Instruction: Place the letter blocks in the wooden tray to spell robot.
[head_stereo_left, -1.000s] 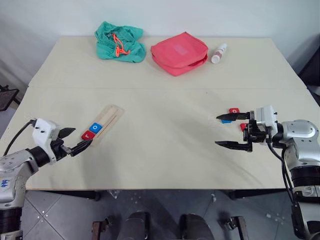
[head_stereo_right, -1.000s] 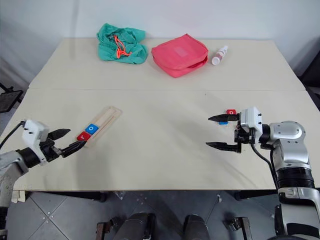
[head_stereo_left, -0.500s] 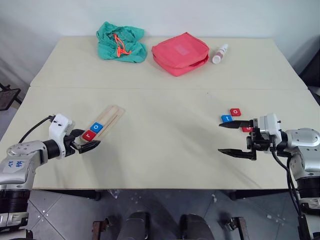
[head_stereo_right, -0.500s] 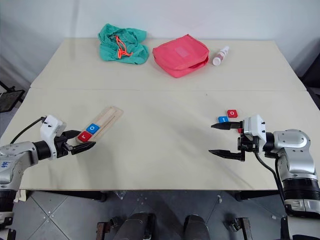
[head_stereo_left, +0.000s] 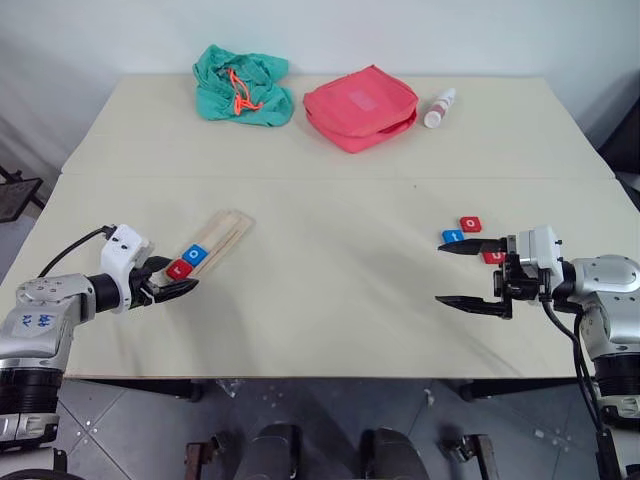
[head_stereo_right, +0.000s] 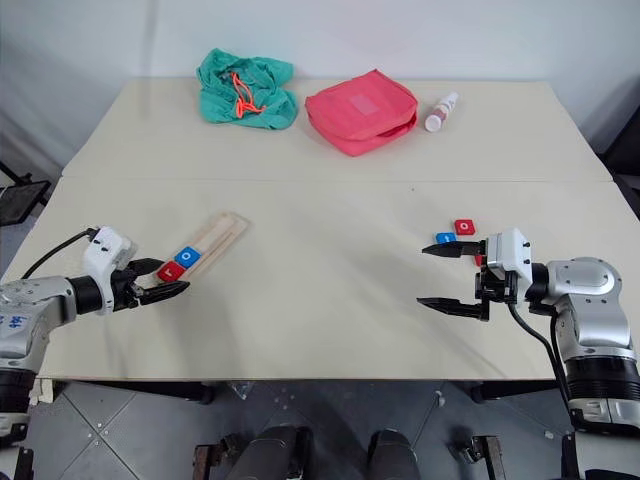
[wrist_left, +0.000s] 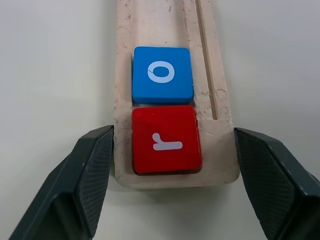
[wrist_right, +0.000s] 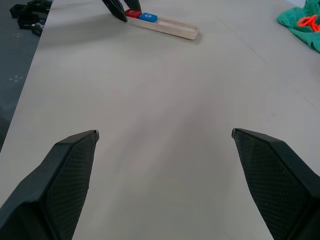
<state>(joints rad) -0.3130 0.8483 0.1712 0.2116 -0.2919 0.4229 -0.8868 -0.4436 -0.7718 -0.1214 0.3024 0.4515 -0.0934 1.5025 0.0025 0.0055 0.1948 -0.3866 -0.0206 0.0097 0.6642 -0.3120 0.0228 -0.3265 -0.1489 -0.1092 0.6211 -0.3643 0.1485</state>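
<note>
Beside tray (wrist_left: 170, 100) near end: left gripper (wrist_left: 172, 185) closed on it, gripping. Right gripper (head_stereo_left: 470, 273) wide, empty. Tiles (head_stereo_left: 462, 230) light, rigid, slick; pinch opposite edges.

Beyond the wide-open right end effector (wrist_right: 165, 137), the wooden tray (wrist_right: 167, 27) holds two letter blocks (wrist_right: 140, 15).

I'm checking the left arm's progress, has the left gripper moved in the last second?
Yes. The left gripper has closed in on the near end of the wooden tray, its fingers now closed on either side of that end by the red r block.
</note>
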